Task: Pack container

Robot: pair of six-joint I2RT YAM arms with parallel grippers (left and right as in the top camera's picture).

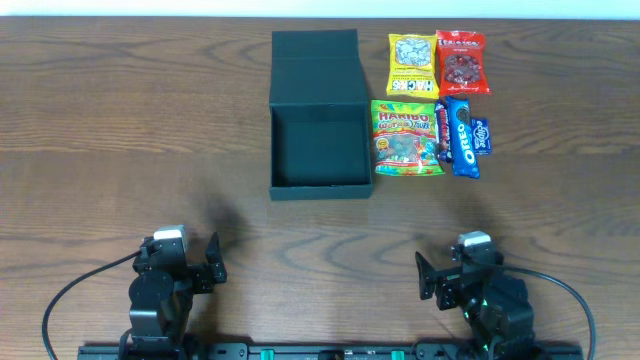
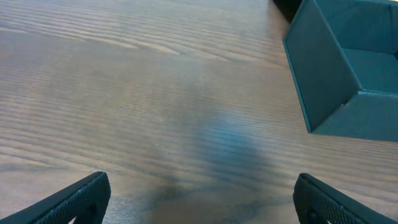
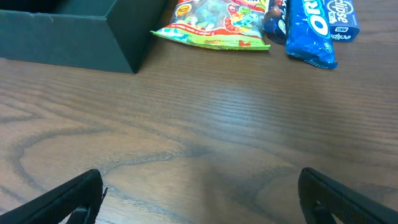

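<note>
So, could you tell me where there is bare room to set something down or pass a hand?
Bare wood lies left of the container and in the wide band between it and the left gripper and right gripper. Crowded right of it: Haribo bag, Oreo pack, yellow packet and red packet sit close together.

Soft even light; blurred bluish sheen on the table [image 2: 124, 93].

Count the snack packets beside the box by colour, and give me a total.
Yellow packet: 1
Red packet: 1
Green Haribo bag: 1
Blue packets: 3 (Oreo pack, eclipse pack, small dark packet between Haribo and Oreo)
Total: 6
</note>
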